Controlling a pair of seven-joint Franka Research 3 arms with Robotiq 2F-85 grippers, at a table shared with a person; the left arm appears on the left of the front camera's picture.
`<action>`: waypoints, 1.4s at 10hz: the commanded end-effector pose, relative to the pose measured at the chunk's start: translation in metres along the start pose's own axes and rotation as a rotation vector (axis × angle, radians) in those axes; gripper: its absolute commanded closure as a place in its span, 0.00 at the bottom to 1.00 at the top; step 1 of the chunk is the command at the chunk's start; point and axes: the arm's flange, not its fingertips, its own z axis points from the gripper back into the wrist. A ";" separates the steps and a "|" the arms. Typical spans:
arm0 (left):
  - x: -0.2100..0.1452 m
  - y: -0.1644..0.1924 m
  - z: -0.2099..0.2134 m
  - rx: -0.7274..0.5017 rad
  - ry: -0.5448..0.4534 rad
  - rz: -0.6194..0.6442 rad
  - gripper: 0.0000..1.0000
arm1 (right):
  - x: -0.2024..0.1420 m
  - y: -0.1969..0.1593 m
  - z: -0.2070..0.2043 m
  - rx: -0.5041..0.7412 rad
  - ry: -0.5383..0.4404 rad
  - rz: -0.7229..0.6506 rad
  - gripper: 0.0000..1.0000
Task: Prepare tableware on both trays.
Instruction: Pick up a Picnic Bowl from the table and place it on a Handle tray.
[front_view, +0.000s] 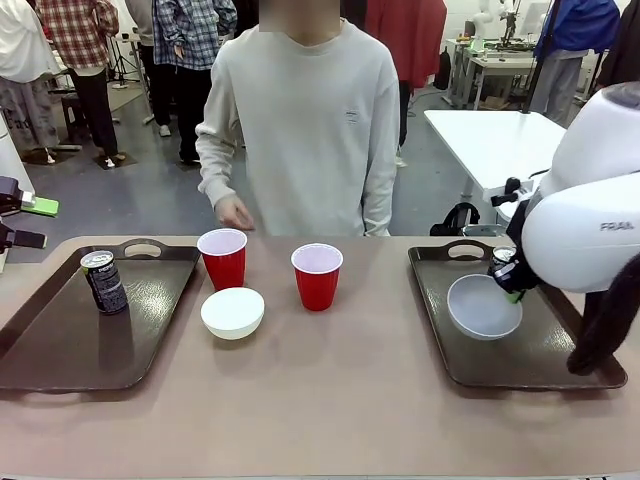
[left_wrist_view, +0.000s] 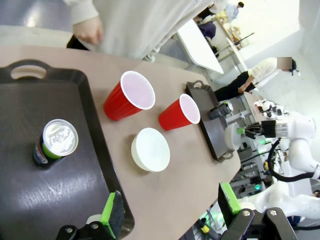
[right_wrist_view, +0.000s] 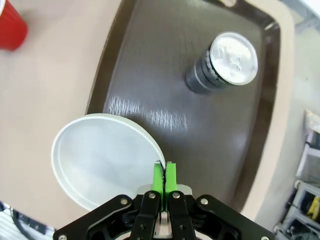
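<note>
My right gripper is shut on the rim of a white bowl, holding it tilted just over the right tray. A dark can stands on that tray beyond the bowl. On the left tray stands the other can. Two red cups and a second white bowl sit on the table between the trays. My left gripper hangs open high up just off the left tray's outer end, holding nothing.
The person stands at the far side, one hand hanging near the table edge behind the left cup. Bare table lies between the trays at the front. A white side table stands far right.
</note>
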 end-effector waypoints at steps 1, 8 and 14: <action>0.001 -0.001 -0.002 -0.008 -0.012 0.008 0.00 | -0.035 0.003 -0.051 0.001 0.023 0.032 0.98; 0.001 -0.001 -0.002 -0.008 -0.012 0.008 0.00 | -0.051 0.005 -0.031 0.034 0.110 -0.005 0.00; 0.001 -0.001 -0.002 -0.008 -0.012 0.008 0.00 | -0.113 -0.003 0.101 0.700 -0.122 0.246 0.00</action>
